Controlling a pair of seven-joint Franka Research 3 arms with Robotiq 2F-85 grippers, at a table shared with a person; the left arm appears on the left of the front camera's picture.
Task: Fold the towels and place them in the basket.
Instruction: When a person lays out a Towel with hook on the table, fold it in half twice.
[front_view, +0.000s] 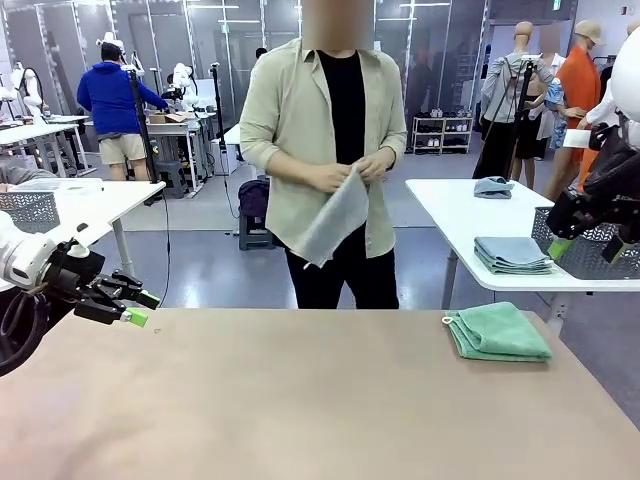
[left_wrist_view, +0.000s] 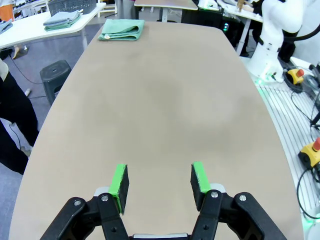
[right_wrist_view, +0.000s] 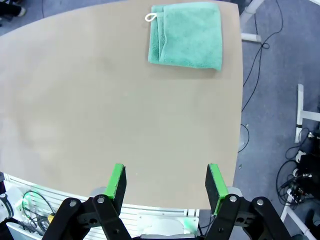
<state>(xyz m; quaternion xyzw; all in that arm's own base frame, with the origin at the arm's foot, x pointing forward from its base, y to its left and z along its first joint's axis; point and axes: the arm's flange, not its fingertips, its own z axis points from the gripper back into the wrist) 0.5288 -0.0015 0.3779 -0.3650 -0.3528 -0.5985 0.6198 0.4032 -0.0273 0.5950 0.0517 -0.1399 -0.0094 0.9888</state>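
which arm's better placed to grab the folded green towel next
Probably right. The green towel lies at the table's far right corner, with the right gripper open above that side. The left gripper, also open, sits by the left edge, across the whole table from it.

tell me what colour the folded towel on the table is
The folded towel is sea-green, clearest in the right wrist view.

We find no text, brand, number or sign that we can read. The small white hanging loop at the corner of the green towel has no print that we can make out.
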